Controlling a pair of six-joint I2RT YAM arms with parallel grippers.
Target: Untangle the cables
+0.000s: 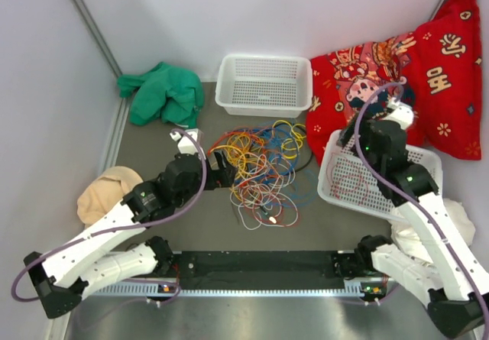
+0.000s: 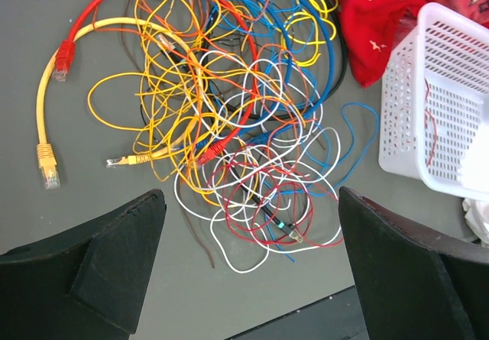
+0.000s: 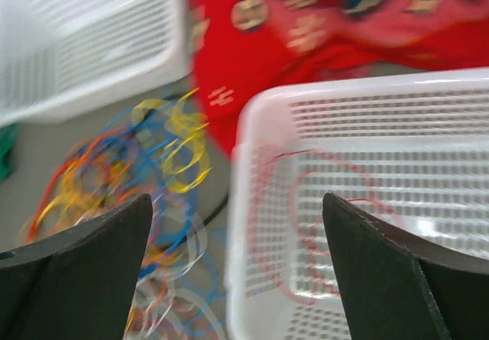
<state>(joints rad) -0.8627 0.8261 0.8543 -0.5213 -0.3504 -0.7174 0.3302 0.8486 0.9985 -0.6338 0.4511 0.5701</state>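
cables (image 2: 229, 126): glossy plastic | basket (image 1: 263, 108): white perforated plastic | table (image 1: 191, 229): matt grey

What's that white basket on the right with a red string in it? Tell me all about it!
The white basket looks plastic, rectangular, its walls and floor full of small slots. It sits upright on the grey table, turned at an angle, beside the cable pile and the red cloth. One thin red cable lies looped inside. The right gripper hangs open above it.
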